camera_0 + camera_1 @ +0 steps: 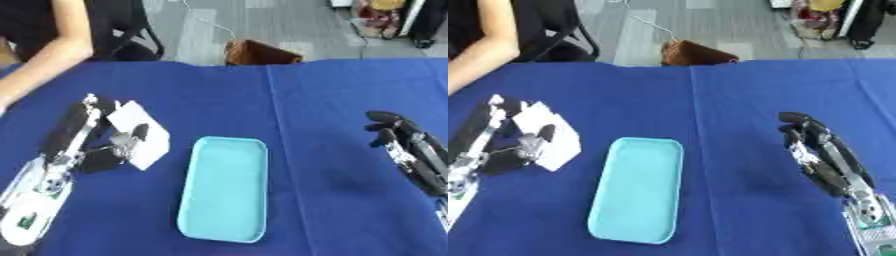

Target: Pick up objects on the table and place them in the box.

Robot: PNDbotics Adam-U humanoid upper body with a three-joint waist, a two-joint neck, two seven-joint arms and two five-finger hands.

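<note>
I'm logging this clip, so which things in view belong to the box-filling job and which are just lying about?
Job:
left hand, fingers round a white object
light blue tray-like box
right hand, idle

Lying about:
blue tablecloth
brown object behind the table

Grey floor point(262, 20) beyond the table, black chair point(131, 30) — brown bag point(254, 52).

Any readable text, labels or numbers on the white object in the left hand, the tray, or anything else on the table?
None can be read.
White flat object held by the left hand: blank as far as it shows.
Light blue plastic tray: no print.
Blue tablecloth: plain.
Right hand, open: no legible marking.
</note>
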